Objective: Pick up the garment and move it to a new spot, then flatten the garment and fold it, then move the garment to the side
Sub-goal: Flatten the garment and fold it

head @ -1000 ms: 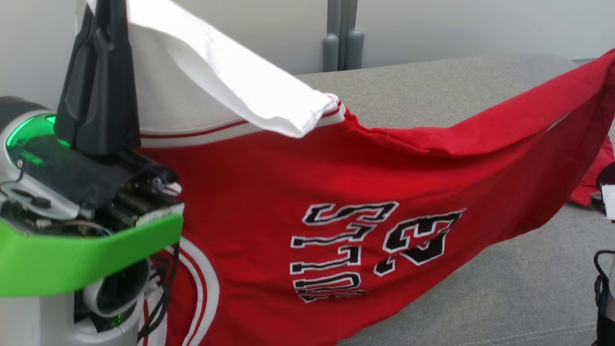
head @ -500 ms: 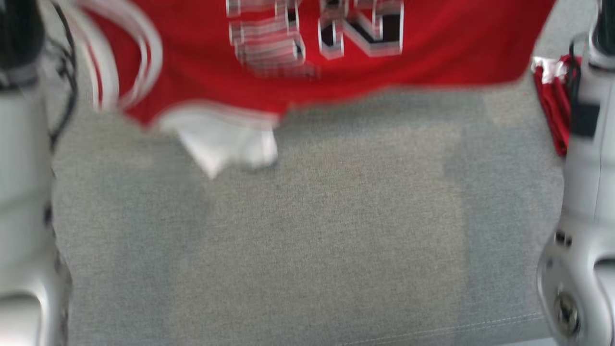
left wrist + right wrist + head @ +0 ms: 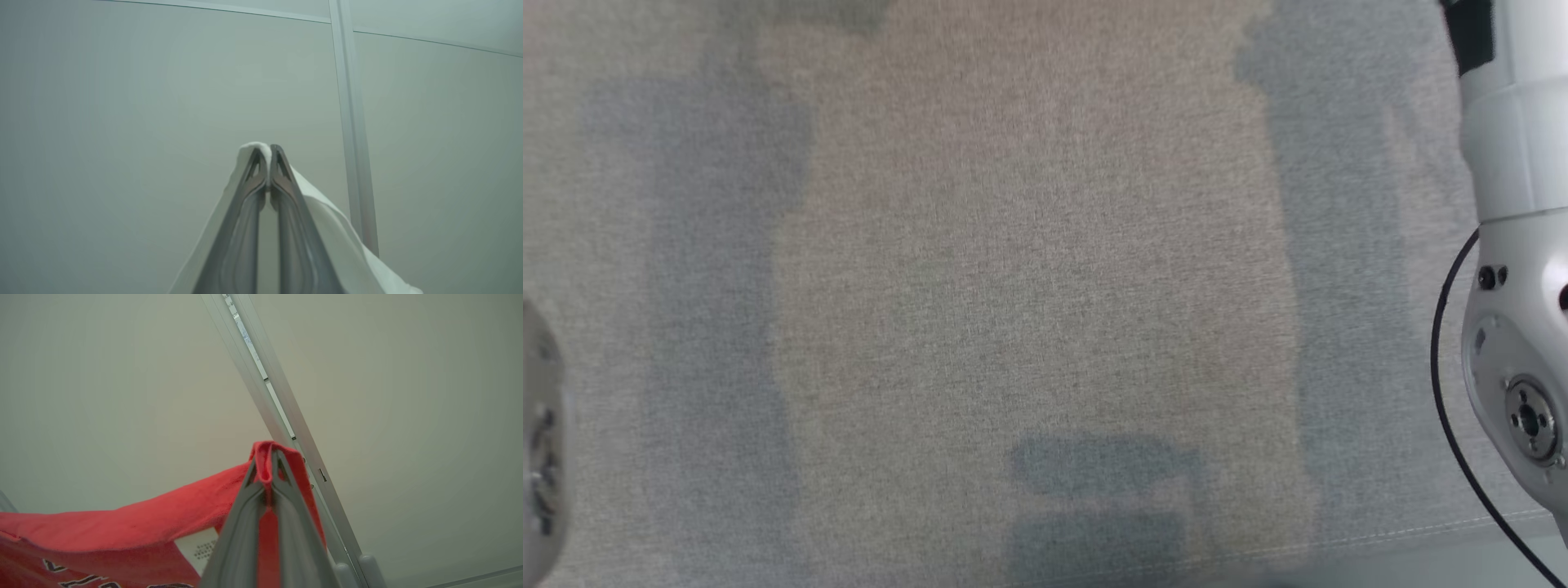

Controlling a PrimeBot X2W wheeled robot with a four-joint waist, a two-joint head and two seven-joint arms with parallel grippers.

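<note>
Head cam: looking straight down on a grey cushion [image 3: 1029, 269], bare fabric with a seam near the bottom edge and soft shadows across it. R forearm [image 3: 1515, 163] runs down the right edge with a black cable [image 3: 1450, 392] looping off it. A sliver of the L arm [image 3: 539, 441] sits at the left edge.

L wrist cam: left end effector [image 3: 267, 149] is clenched, fingers together on a white corner of the garment [image 3: 327, 220]. The cloth wraps over the tips and drapes down to the right. Behind it is a pale wall w/ a vertical strip [image 3: 351, 122].

R wrist cam: right end effector [image 3: 269, 451] is also clenched, pinching a fold of the red part. The red cloth sags away to the left, w/ black lettering [image 3: 65, 575] at the bottom. A rail [image 3: 265, 384] crosses the wall behind.

So the garment is up in the air, strung between the two end effectors; I can't tell how high above the cushion. I read this as the carry to the new spot, w/ flattening up next. Next I need to lower both arms together and keep them apart so the cloth stays taut. It should land lettering-flat w/o bunching, and I release only once it's down.

Count: 1 garment, 2 end effectors (both gripping it), 1 cushion, 1 cable.
</note>
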